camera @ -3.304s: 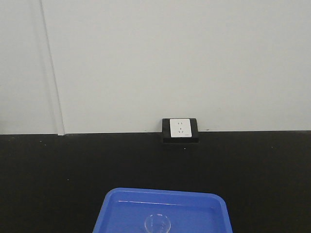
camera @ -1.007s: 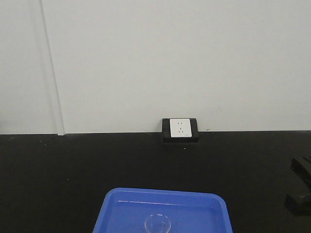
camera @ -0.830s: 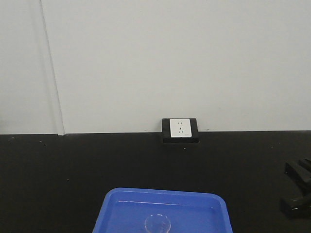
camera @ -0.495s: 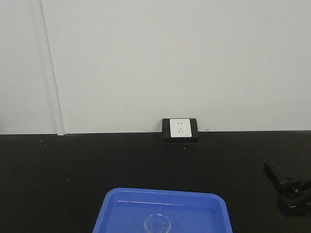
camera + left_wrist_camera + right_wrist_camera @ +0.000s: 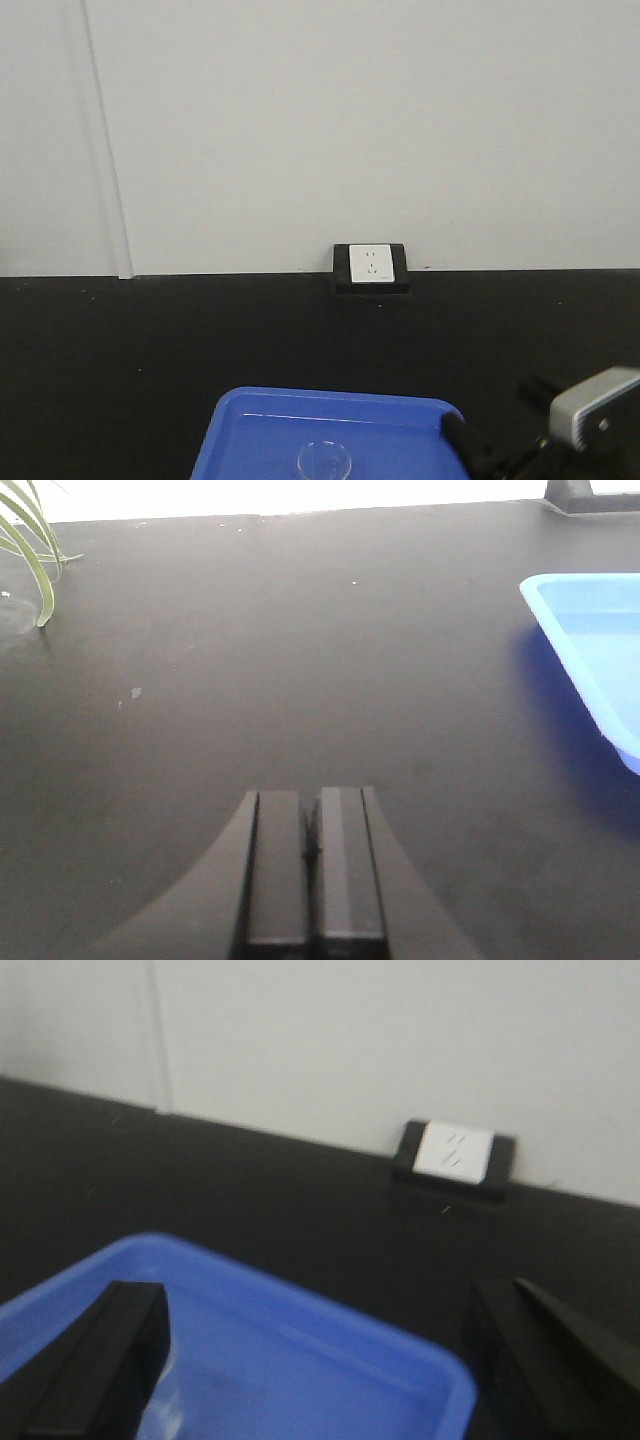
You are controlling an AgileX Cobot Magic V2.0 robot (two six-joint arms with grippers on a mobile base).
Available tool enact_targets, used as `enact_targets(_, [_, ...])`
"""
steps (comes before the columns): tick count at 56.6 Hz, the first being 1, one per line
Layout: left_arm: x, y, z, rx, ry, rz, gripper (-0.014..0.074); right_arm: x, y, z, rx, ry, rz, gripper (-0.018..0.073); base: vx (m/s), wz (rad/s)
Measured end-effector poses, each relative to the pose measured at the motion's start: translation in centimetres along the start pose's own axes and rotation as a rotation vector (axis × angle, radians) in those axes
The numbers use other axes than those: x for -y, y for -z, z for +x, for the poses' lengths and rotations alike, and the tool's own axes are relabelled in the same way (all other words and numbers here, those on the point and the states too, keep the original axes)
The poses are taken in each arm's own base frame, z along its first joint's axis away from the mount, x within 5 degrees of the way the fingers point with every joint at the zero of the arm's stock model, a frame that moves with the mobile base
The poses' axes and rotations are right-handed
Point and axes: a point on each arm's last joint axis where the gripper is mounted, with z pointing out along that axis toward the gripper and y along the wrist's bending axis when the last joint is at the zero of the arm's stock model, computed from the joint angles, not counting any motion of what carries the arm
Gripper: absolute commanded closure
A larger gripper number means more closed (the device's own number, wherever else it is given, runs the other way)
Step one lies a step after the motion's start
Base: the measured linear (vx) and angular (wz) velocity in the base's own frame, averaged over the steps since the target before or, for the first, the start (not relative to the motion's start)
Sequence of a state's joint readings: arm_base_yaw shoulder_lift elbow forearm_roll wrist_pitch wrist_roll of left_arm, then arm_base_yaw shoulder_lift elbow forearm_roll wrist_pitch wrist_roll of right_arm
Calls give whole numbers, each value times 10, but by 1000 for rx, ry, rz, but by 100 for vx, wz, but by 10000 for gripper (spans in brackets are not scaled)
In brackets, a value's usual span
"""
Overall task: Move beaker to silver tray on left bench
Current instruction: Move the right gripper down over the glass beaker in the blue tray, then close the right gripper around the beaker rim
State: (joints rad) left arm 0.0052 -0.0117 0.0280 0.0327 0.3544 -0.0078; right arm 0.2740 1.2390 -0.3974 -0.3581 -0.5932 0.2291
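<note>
The beaker (image 5: 325, 461) stands upright inside the blue tray (image 5: 260, 430), near the middle of the tray's width. It sits at the bottom edge of the front view, where its lower part is cut off. The blue tray rests on the black countertop (image 5: 150, 350), well in front of the white wall (image 5: 350, 120). A wall socket (image 5: 371, 264) sits where the countertop meets the wall.

The right gripper (image 5: 315, 1305) hangs over the right part of the tray with its 2 fingers (image 5: 115, 1360) spread wide and nothing between them. In the front view it shows at the lower right, with 1 dark fingertip just above the tray's right rim, apart from the beaker. In the right wrist view, a faint glassy shimmer just beside the left-hand finger may be the beaker, but the picture is too blurred to be sure.

The left gripper (image 5: 310, 805) is over the countertop, its 2 fingers pressed together with no gap and nothing held. A corner of the blue tray lies off to its right, well apart, and a few green plant leaves (image 5: 30, 550) show at the far left.
</note>
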Motion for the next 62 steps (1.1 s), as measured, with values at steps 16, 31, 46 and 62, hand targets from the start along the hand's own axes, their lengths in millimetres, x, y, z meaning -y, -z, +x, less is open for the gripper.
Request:
enact_targets(16, [0,0,0,0,0,0,595,-23,-31,71,-153,-39,-150,-31,0,0])
enact_targets(31, [0,0,0,0,0,0,595,-30,-72,94,-107,-48,-265,-31,0,0])
enact_targets(46, [0,0,0,0,0,0,595,-32,-110,99,-96,-82,-343,-31,0,0])
enact_targets(62, [0,0,0,0,0,0,595,-35,-142,103,-95,-74,-428,-31,0,0])
